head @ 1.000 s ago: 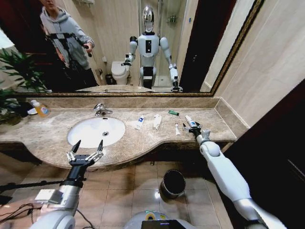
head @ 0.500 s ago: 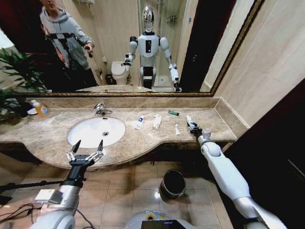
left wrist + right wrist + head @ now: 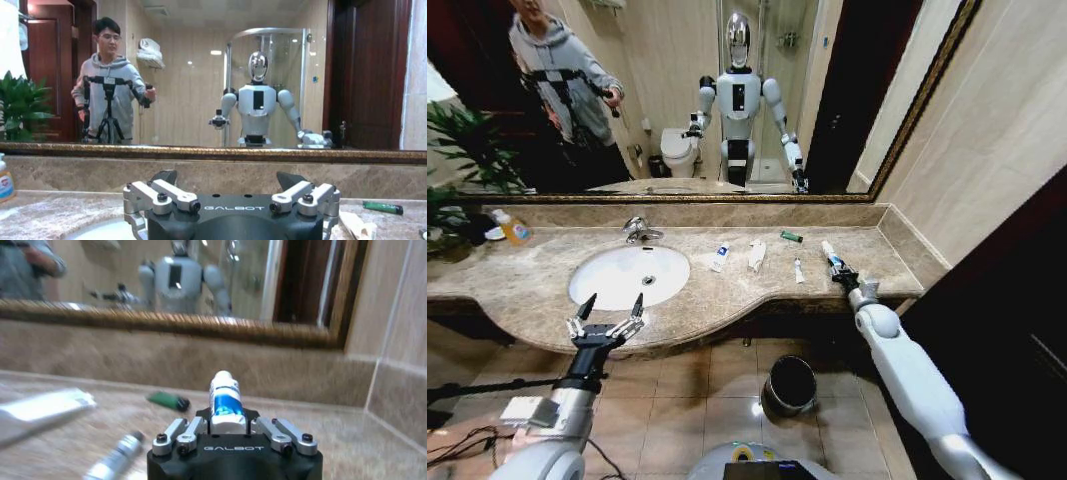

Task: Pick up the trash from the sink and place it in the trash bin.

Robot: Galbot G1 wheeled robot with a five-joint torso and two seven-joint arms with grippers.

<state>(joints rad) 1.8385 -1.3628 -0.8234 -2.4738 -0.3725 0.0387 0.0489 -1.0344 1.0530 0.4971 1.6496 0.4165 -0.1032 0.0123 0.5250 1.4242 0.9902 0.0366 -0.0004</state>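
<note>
- Now the right gripper [image 3: 840, 272] is over the right end of the marble countertop [image 3: 727, 290], and its fingers are squeezed tight on a white tube with a blue band [image 3: 829, 254].
- Seen from the right wrist, the tube [image 3: 225, 401] stands up between the two fingers [image 3: 194, 426], with its white cap pointing away from the gripper [image 3: 224, 429], toward the mirror.
- Just to the left of the right gripper, a small white tube with a dark cap [image 3: 798, 271] lies flat on the countertop, near it but not touching.
- Past that tube, nearer the back wall, lies a small dark-green stick [image 3: 791, 237].
- Farther to the left of the right gripper lie a crumpled white wrapper [image 3: 756, 254] and a white sachet with a blue mark [image 3: 720, 257], side by side and apart from each other.
- The sink [image 3: 630, 275], an oval white basin with a chrome tap [image 3: 638, 229] behind it, is well to the left of the right gripper.
- The left gripper [image 3: 608, 318] hangs at the front edge of the countertop, just in front of the sink, with its fingers [image 3: 584, 306] spread wide and nothing between them.
- From the left wrist, the left gripper [image 3: 229, 197] points at the mirror, and the green stick [image 3: 383, 207] lies far off to one side.
- The trash bin [image 3: 789, 384], round and dark, stands on the tile floor below the countertop, between the two arms and nearer to the right one.
- An orange-yellow bottle [image 3: 512, 228] stands at the far left end of the countertop, well apart from both grippers.
</note>
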